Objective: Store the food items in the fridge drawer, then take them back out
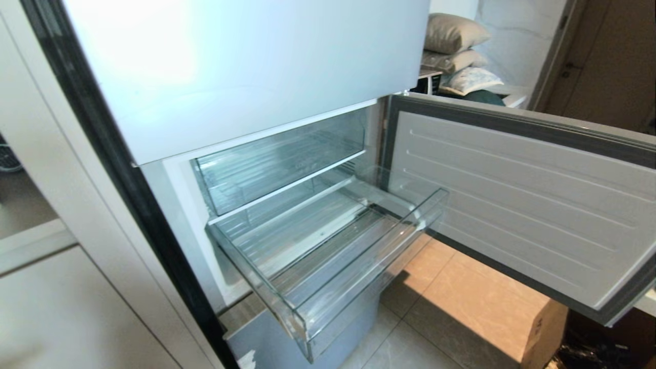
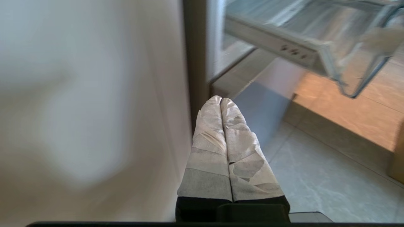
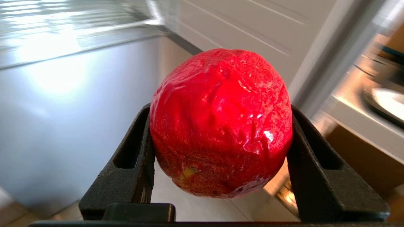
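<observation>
The right gripper holds the red apple clamped between its two black fingers, outside the fridge; the gripper does not show in the head view, so how far it sits from the drawer is hard to say. The fridge drawer stands pulled out below the smaller clear compartment, and it looks empty, with no fruit on its ribbed floor. The second fruit is in none of the views. The left gripper hangs low beside the fridge's side, its taped fingers pressed together on nothing. By this, either a storing step is in hand or the apple has just come back out. If storing, the next move calls for lifting the apple over the clear front wall and setting it down on the ribs before letting go, so it does not roll.
</observation>
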Tool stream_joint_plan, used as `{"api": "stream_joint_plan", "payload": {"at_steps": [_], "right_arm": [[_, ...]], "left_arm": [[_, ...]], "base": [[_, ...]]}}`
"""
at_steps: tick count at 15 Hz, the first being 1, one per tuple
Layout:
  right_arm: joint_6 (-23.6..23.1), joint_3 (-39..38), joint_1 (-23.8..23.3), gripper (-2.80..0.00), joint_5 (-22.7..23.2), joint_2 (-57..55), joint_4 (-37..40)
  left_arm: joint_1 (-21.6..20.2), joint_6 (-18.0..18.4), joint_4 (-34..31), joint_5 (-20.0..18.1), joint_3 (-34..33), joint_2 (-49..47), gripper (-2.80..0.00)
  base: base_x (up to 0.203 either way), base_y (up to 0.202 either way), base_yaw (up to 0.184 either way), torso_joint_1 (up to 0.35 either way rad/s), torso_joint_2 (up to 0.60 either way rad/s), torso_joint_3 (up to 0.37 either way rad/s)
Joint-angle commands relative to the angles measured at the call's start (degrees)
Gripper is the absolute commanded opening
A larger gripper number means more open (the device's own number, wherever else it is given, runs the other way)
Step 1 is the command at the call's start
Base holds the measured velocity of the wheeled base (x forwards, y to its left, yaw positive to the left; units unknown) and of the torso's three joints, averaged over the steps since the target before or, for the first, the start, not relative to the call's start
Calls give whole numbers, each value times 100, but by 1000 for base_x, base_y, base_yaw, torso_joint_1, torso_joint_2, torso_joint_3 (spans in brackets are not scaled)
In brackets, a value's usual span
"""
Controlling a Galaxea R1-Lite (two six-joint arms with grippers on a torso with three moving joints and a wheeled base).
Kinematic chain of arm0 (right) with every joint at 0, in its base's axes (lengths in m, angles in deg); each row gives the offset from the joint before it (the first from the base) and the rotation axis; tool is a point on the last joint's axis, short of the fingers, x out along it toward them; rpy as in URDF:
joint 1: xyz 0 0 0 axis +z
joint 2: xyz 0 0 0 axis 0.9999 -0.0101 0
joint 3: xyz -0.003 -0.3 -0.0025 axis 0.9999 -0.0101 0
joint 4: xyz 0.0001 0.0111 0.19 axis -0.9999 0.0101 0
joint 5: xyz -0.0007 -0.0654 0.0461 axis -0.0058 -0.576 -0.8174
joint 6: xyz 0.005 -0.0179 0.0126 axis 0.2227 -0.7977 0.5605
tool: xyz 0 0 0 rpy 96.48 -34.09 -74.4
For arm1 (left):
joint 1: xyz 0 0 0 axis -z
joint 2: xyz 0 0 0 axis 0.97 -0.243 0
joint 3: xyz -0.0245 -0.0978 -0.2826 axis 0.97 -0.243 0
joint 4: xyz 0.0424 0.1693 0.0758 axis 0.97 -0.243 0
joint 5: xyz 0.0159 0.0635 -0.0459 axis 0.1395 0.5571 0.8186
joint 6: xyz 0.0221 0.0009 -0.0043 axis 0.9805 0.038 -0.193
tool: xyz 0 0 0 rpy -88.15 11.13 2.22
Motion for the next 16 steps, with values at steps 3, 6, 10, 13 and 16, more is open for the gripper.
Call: {"api": "stream_joint_plan", "payload": {"at_steps": [3,6,10,13,16], "right_arm": [[33,1,2,-280,35,-83,-1],[785,429,-16,-280,-294,-576,-551],[1603,1441,-517,-280,-982,-2219,-668],[2160,1919,-1710,-280,-1084,-3880,-837],[2344,2103,-3465,-280,-595,-5311,-1599]], "left_arm": [[0,-1,-7,-1,-1,2,-280],[0,-1,-7,4,-1,2,-280],[0,-1,-7,3,-1,2,-280],[0,-1,-7,4,-1,2,-280],[0,-1,-7,-4,-1,2,-280]], "base": [[-1,3,-118,1,2,1],[0,0,0,0,0,0],[0,0,0,0,0,0],[0,0,0,0,0,0],[0,0,0,0,0,0]]}}
